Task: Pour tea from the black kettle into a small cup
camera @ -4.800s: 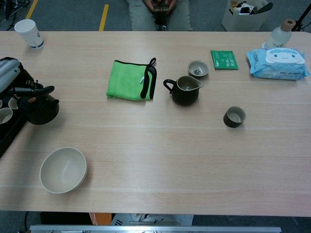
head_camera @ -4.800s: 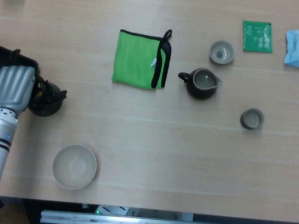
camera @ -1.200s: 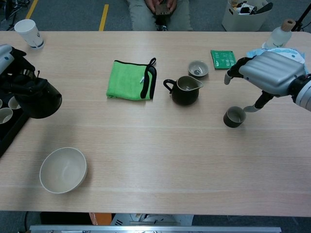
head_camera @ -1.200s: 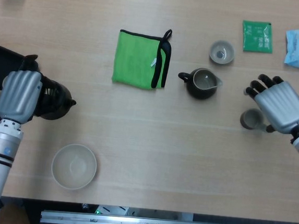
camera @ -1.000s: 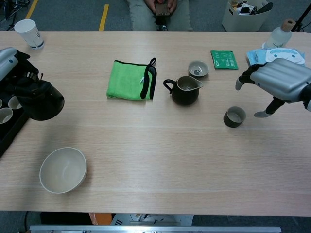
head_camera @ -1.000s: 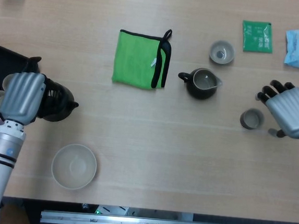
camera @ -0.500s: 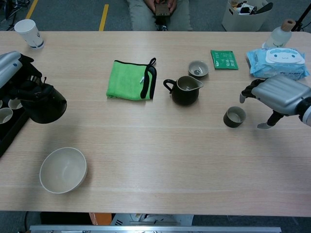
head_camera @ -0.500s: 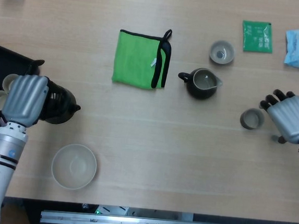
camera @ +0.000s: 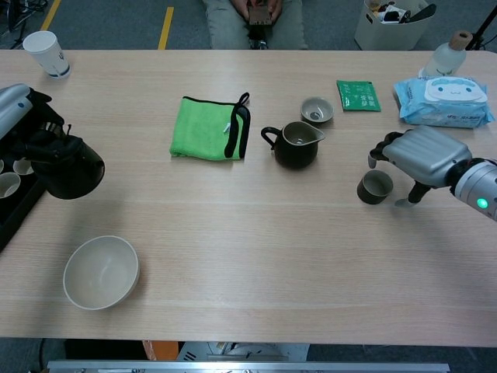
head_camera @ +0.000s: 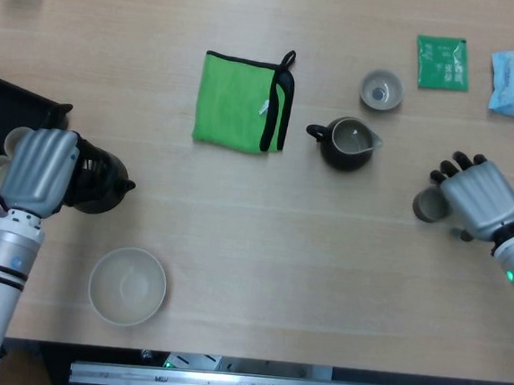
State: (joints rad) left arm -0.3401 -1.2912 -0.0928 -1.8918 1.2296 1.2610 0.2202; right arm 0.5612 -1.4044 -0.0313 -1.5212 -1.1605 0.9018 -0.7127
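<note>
Gripping the kettle (camera: 68, 167) by its handle, the left hand (head_camera: 38, 172) holds it clear of the table (camera: 256, 256), its spout pointing away from the fingers toward the middle. The right hand (head_camera: 479, 199) hangs just beside the cup (camera: 375, 186), its fingers (camera: 380, 148) curved over the cup's far rim (whether they touch it I cannot tell), grasping nothing. A pitcher (head_camera: 348, 144) stands well beyond those fingertips; a bowl (head_camera: 127, 286) sits below the left hand.
</note>
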